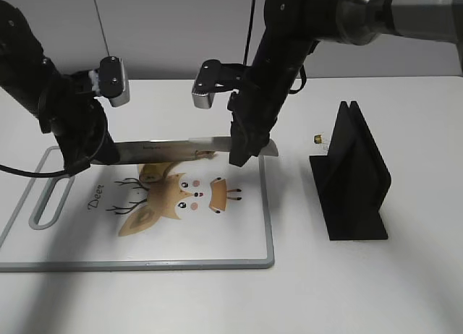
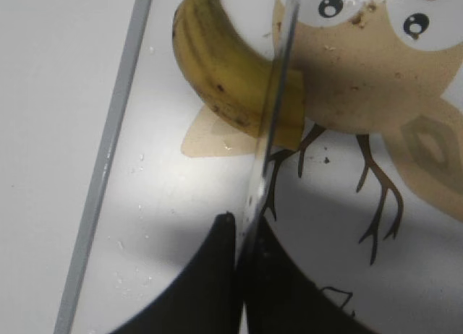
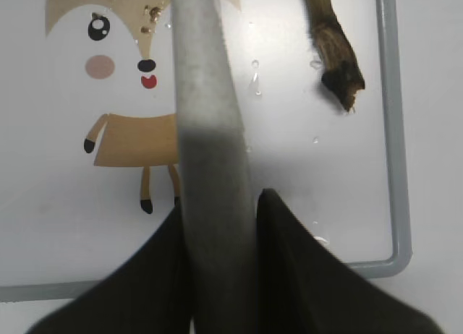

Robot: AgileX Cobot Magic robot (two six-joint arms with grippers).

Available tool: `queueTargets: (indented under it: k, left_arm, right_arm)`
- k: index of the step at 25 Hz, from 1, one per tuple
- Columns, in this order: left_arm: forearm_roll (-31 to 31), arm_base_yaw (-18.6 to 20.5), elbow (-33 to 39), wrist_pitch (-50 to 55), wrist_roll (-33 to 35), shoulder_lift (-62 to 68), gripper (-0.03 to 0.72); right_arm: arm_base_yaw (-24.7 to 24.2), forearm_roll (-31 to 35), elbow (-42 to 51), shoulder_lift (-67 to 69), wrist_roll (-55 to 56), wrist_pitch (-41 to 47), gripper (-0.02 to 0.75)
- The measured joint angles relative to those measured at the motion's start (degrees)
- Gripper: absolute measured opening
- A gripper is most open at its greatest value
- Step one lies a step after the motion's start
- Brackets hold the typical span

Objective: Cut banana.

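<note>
The board [image 1: 246,240] lies under both hands, the knife [image 1: 173,147] spanning between them — right hand [image 1: 242,150] pinching its handle, left hand [image 1: 98,152] pinching the blade tip. The banana [image 2: 224,66] lies just beneath the blade. Press down evenly at both ends, I'd judge — keeping the blade level. The black rack [image 1: 354,175] stands well right of the right hand, nothing obstructing.
</note>
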Motion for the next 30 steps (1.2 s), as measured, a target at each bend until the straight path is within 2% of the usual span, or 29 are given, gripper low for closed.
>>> queueTargets:
  k: [16, 26, 30]
  left_arm:
    - [-0.79, 0.18, 0.18, -1.67, 0.31, 1.36, 0.0]
    - [-1.55, -0.3, 6.97, -12.95, 0.71, 0.5, 0.002]
    - [-1.54, -0.36, 7.67, -14.62, 0.91, 0.64, 0.005]
  right_arm:
    - [-0.09, -0.52, -0.3, 1.61, -0.05, -1.54, 0.188]
    - [-0.09, -0.92, -0.93, 3.48, -0.28, -3.76, 0.206]
    - [-0.09, -0.65, -1.05, 4.23, -0.28, -3.92, 0.207]
